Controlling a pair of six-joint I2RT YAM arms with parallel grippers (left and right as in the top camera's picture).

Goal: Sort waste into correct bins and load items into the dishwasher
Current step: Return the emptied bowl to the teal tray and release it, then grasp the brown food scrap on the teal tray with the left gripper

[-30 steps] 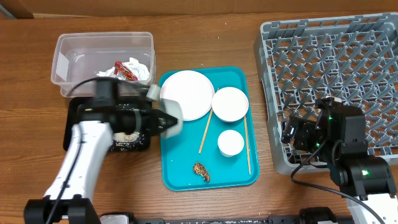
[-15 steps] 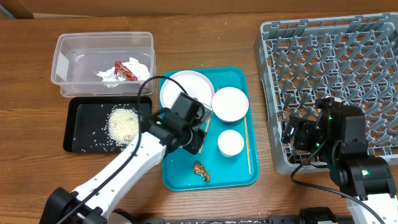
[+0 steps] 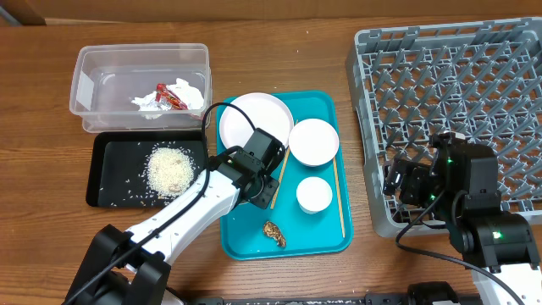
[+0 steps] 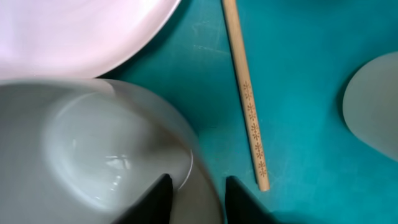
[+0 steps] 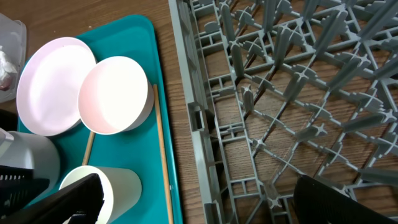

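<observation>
Wooden chopstick (image 4: 248,106) runs near-far beside bowl (image 4: 93,149) left jaws release; right jaws spread.

rice (image 3: 167,169) in black tray (image 3: 96,174) | napkin (image 3: 188,91), wrapper (image 3: 172,98) in clear tub (image 3: 91,85) | bowl (image 4: 106,149) by left hand (image 4: 199,202)

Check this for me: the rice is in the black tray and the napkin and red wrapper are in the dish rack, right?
No. The rice is in the black tray, but the napkin and red wrapper lie in the clear tub, not the dish rack, as the overhead view shows.

White-and-black arms (image 3: 182,212) with black cables (image 3: 209,114)
</observation>
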